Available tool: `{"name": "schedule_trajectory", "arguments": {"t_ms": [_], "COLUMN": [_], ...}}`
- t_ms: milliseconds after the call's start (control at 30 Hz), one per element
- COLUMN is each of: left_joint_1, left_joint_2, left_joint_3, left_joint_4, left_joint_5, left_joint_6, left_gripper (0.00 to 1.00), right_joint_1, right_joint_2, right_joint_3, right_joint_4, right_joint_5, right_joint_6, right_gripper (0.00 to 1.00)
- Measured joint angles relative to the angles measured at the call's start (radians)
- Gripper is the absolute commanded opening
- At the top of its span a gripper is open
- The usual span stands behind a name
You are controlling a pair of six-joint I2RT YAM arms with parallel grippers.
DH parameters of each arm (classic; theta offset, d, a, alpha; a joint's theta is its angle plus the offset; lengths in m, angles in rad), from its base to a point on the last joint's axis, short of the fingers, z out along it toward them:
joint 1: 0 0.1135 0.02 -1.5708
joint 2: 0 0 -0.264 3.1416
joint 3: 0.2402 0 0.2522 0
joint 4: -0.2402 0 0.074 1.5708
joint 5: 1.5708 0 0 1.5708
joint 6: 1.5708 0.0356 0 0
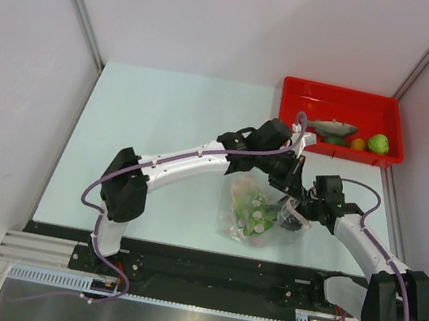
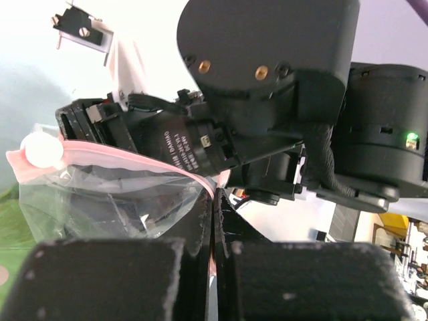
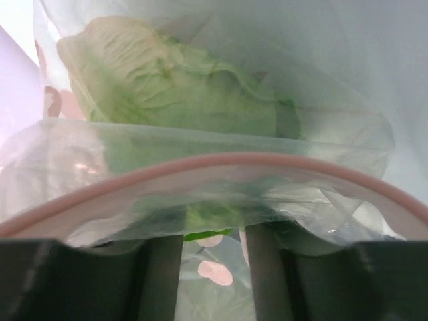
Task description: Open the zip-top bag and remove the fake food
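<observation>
The clear zip-top bag (image 1: 248,212) lies crumpled between my two grippers, the leafy green lettuce piece (image 1: 261,219) inside it. My left gripper (image 1: 292,178) is shut on the bag's pink zip strip (image 2: 134,159), with the jaws (image 2: 215,215) pressed together on it. My right gripper (image 1: 294,213) reaches into the bag's mouth. Its fingers (image 3: 160,274) stand apart under the arched pink strip (image 3: 214,166), their tips veiled by plastic film. A green leaf edge sits between those tips, and the lettuce (image 3: 167,87) lies beyond them. A grey fish (image 1: 335,130), an orange fruit (image 1: 357,143) and a green fruit (image 1: 379,143) lie in the tray.
The red tray (image 1: 336,98) stands at the back right, just beyond both grippers. Grey walls close in on the left, back and right. The right arm's black wrist housing (image 2: 267,73) is close beside my left gripper.
</observation>
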Motion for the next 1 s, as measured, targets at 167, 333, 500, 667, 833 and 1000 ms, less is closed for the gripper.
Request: {"name": "schedule_trajectory", "arguments": {"t_ms": [167,333,500,667,833,1000], "left_joint_1": [-0.004,-0.006,0.001,0.023,0.041,0.048], "left_joint_2": [0.0,-0.027,-0.091,-0.153,-0.163,-0.163], "left_joint_3": [-0.002,-0.051,-0.125,-0.172,-0.173,-0.173], "left_joint_4": [0.003,0.016,0.024,0.047,0.074,0.085], "left_joint_5": [0.0,-0.035,-0.105,-0.163,-0.18,-0.19], "left_joint_6": [0.001,0.01,0.02,0.026,0.026,0.026], "left_gripper": [0.0,0.0,0.0,0.0,0.0,0.0], "right_joint_1": [0.022,0.021,0.002,-0.037,-0.039,-0.036], "right_joint_2": [-0.005,-0.074,-0.213,-0.272,-0.267,-0.249], "right_joint_3": [-0.006,-0.009,0.02,0.182,0.365,0.474], "right_joint_4": [0.01,-0.002,-0.118,-0.284,-0.364,-0.41], "right_joint_5": [0.042,0.045,0.038,0.037,0.018,0.011], "right_joint_6": [0.022,-0.006,-0.073,-0.178,-0.253,-0.303], "right_gripper": [0.0,0.0,0.0,0.0,0.0,0.0]}}
